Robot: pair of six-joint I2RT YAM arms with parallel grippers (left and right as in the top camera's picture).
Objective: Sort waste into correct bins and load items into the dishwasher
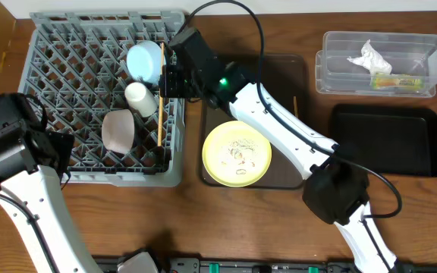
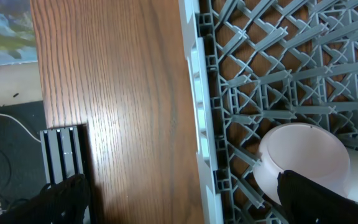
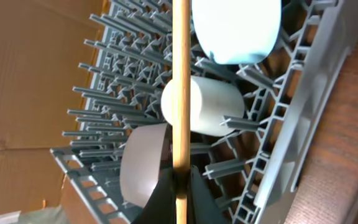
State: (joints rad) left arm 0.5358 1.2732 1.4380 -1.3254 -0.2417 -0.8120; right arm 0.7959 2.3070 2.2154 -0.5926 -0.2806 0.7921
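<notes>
The grey dish rack [image 1: 59, 45] at the back left holds a light blue bowl [image 1: 144, 61], a white cup [image 1: 139, 97] and a white bowl [image 1: 117, 130]. My right gripper [image 3: 180, 186] is shut on a wooden chopstick [image 3: 180, 93] and holds it over the rack's right side, beside the cup [image 3: 213, 107] and blue bowl [image 3: 235, 31]. The chopstick also shows in the overhead view [image 1: 160, 117]. My left gripper [image 2: 185, 205] is open and empty, above the rack's front edge near the white bowl [image 2: 297, 155]. A pale yellow plate [image 1: 237, 153] bears a printed design.
The plate sits on a brown serving tray [image 1: 279, 68]. A clear tub [image 1: 332, 76] at the back right holds a crumpled napkin [image 1: 370, 57] and a yellow-green wrapper [image 1: 397, 80]. A black tray [image 1: 388, 140] lies in front of it.
</notes>
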